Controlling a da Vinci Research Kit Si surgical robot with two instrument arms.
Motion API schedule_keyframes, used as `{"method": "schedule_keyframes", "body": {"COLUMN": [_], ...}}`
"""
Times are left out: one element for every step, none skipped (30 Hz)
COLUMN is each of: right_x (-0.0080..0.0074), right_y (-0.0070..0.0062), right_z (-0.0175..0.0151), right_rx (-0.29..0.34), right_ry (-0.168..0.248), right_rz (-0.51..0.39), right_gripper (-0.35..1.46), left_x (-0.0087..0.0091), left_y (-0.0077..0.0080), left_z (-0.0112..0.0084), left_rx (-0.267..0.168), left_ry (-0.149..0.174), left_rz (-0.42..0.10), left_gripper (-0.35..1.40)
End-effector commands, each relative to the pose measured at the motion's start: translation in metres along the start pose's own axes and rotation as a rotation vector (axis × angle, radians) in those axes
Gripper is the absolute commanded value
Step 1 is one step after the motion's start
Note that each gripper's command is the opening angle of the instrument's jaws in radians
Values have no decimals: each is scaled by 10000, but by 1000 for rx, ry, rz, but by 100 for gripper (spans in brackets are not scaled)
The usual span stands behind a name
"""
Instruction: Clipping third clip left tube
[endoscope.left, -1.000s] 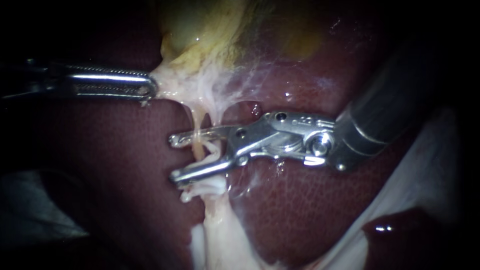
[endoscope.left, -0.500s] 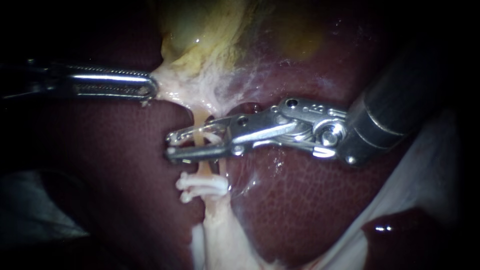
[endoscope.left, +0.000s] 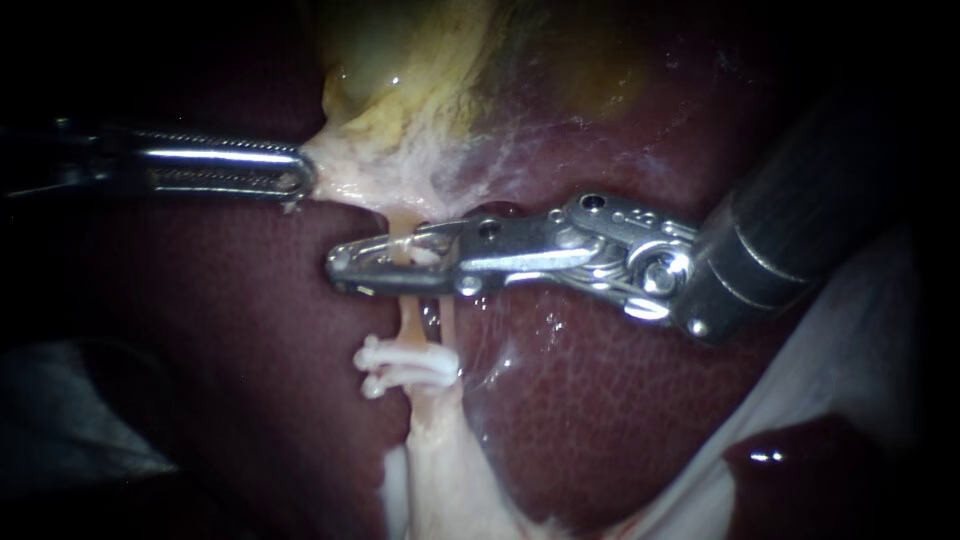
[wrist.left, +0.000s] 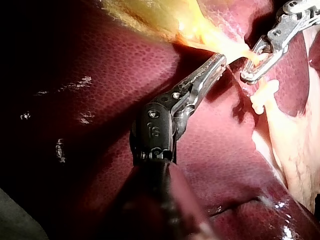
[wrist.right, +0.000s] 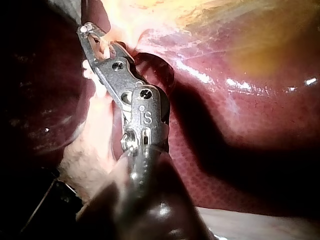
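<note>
In the endoscope view my right instrument (endoscope.left: 340, 268) comes in from the upper right, its jaws shut on the pale left tube (endoscope.left: 408, 322) with a white clip between them. Two white clips (endoscope.left: 405, 366) sit on the same tube a little below the jaws. A thinner tube (endoscope.left: 446, 322) runs just to the right. My left instrument (endoscope.left: 300, 176) is shut on pale tissue below the yellowish gallbladder (endoscope.left: 400, 70), pulling it leftward. The left wrist view shows that grip (wrist.left: 218, 62). In the right wrist view the tube lies between my right instrument's jaws (wrist.right: 90, 33).
Dark red liver (endoscope.left: 620, 400) lies all round the tubes. Pale fatty tissue (endoscope.left: 440, 470) widens below the clips. A white sheet of tissue (endoscope.left: 850, 330) runs along the lower right under my right instrument's shaft.
My right instrument's jaws have gone from wide open to shut on the left tube, and have shifted up the tube away from the two lower clips. My left instrument has held still.
</note>
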Motion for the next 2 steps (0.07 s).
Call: {"method": "schedule_keyframes", "body": {"right_x": [-2, -3], "right_y": [1, 1], "right_z": [0, 0], "right_rx": [3, 15], "right_ry": [-2, -6], "right_rz": [6, 23], "right_gripper": [-35, -35], "left_x": [0, 0], "left_y": [0, -1], "left_z": [0, 0], "left_rx": [-1, -1], "left_ry": [0, 0], "left_rz": [0, 0], "left_gripper": [-35, -35]}}
